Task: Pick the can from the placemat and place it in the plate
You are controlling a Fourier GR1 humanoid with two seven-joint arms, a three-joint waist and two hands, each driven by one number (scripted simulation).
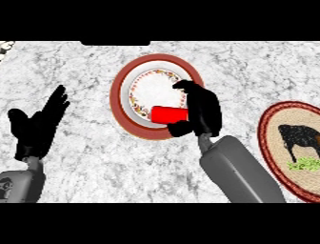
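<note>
- Toward the counter's (85,152) left edge: left hand (36,125), fingers straight, resting, holding nothing.
- Centre, near the far edge: plate (140,90); red can (167,114) over its right-hand rim, clasped by right hand (202,112).
- Right edge: placemat (275,124) with bird pattern.

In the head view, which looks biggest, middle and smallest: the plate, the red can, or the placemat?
Largest to smallest as they look:
1. Placemat, though the picture's right edge cuts it off.
2. Plate, a bit smaller.
3. Can, clearly smallest, partly hidden by the right hand.
</note>
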